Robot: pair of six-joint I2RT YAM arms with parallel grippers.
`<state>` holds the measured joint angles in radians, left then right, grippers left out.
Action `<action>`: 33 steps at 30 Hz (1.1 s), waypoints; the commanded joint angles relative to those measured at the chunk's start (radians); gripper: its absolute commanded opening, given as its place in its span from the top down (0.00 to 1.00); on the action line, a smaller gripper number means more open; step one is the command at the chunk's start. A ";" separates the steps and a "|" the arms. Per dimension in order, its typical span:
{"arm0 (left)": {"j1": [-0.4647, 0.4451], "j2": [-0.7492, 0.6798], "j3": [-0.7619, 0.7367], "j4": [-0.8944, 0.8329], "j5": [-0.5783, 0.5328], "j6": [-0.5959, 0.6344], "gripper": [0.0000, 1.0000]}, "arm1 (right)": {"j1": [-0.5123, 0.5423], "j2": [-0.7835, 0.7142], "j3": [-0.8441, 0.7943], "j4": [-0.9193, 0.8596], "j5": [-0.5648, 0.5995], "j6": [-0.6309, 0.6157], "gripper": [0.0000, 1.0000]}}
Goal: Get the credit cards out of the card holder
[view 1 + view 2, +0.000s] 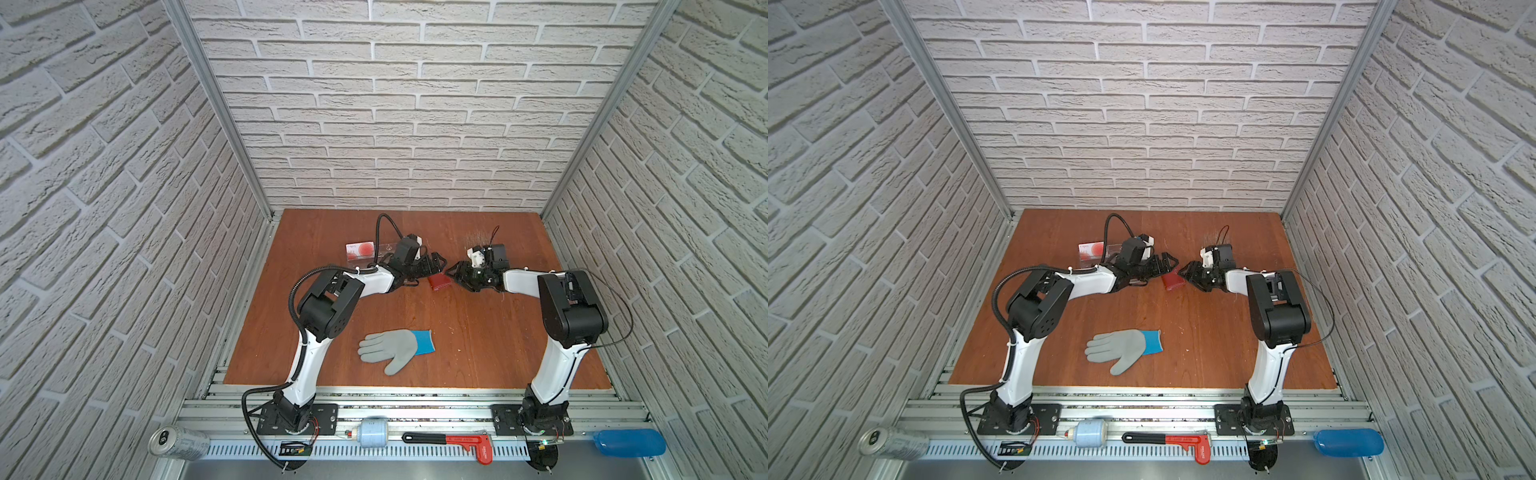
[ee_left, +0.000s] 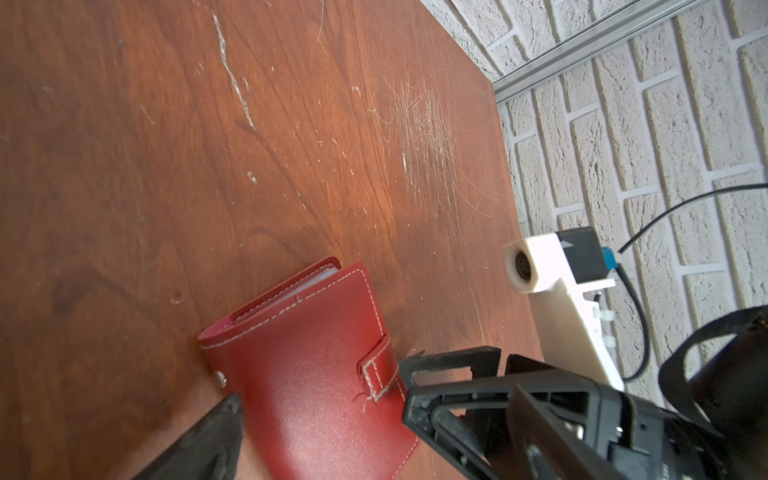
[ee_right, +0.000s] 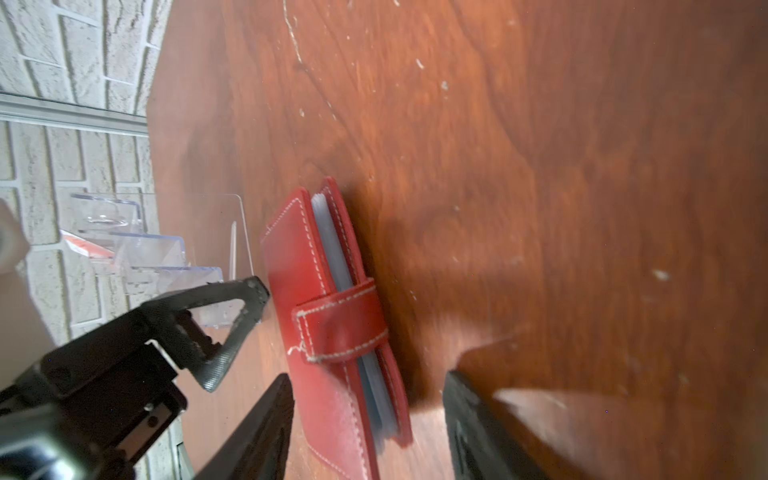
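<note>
While the card holder (image 2: 316,374) lies strapped shut between the open left gripper (image 1: 438,266) and open right gripper (image 1: 454,274), its strap (image 3: 340,328) likely needs unsnapping next.

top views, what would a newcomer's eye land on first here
The dark red card holder stands out near the middle of the table, closed with its strap across it. The open left gripper and the open right gripper flank it nose to nose. A grey glove with a blue cuff lies flat nearer the arm bases, and a white card with red circles sits on a clear stand by the left arm.
</note>
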<state>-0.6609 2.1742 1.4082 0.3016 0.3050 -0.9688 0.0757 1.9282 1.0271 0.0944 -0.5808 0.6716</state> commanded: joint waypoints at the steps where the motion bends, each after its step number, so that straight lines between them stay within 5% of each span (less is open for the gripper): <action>1: 0.008 0.027 0.033 0.008 0.008 -0.004 0.02 | 0.006 0.039 -0.015 0.081 -0.034 0.031 0.40; 33: 0.015 0.042 0.169 -0.325 -0.020 0.025 0.02 | 0.027 0.080 -0.133 0.301 -0.102 0.123 0.43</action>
<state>-0.6552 2.1872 1.5452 -0.0082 0.2871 -0.9508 0.0891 1.9888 0.9279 0.4408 -0.6827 0.7830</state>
